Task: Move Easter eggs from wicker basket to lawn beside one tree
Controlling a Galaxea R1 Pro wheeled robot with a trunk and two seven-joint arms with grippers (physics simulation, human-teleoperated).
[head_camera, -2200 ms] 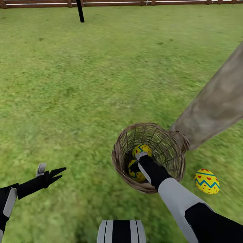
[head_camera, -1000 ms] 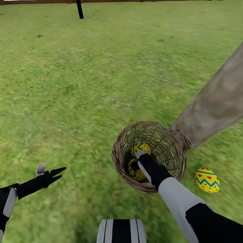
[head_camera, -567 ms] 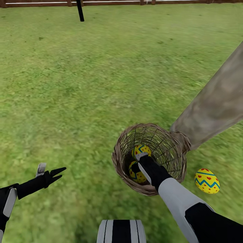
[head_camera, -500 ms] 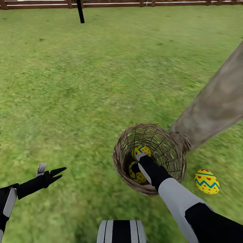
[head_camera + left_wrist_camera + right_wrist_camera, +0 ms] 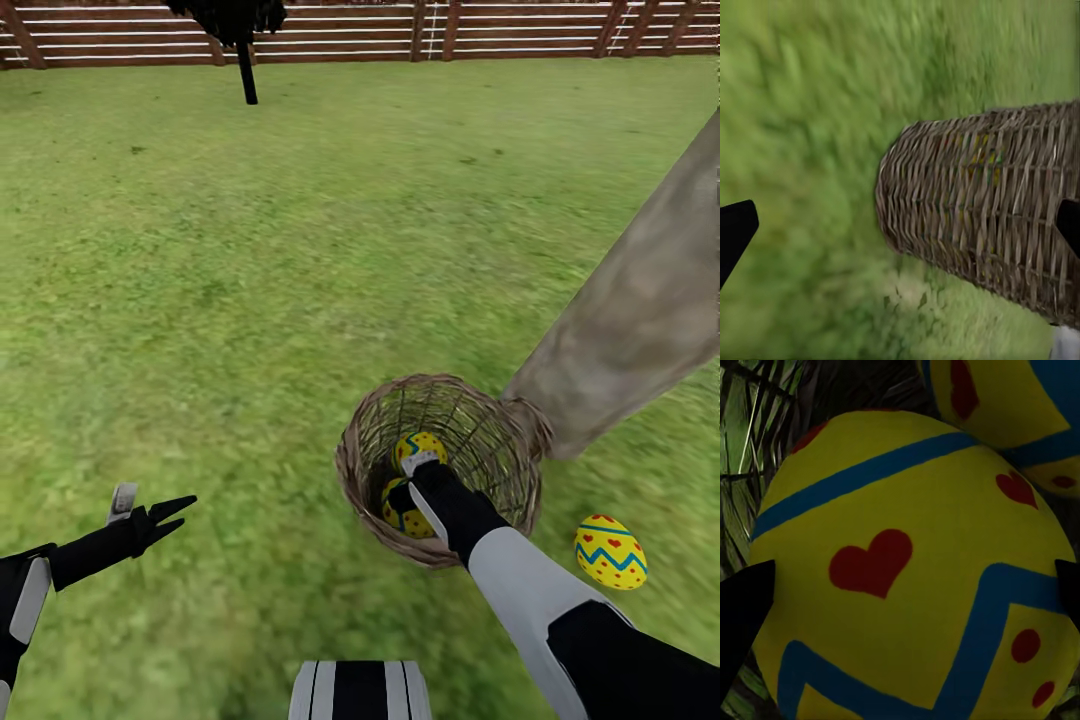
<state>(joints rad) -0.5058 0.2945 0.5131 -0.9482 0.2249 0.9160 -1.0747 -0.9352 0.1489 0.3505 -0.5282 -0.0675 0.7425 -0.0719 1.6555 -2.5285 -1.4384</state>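
The left gripper (image 5: pixel 165 512) hung spread and empty over the lawn (image 5: pixel 250 280). The right gripper (image 5: pixel 405 480) reached down inside the wicker basket (image 5: pixel 360 490), its fingertips spread at either side of the nearer Easter egg (image 5: pixel 915 577), with a second egg (image 5: pixel 420 446) just behind. A third egg (image 5: pixel 610 552) lay on the grass near the tree (image 5: pixel 630 320). Beyond stood the fence (image 5: pixel 500 25).

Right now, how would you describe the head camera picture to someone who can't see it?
The robot's right tool reaches into a wicker basket on the lawn, among two yellow patterned eggs. A third egg lies on the grass beside the basket, near a thick grey-tan tree trunk. The left tool hangs open over grass.
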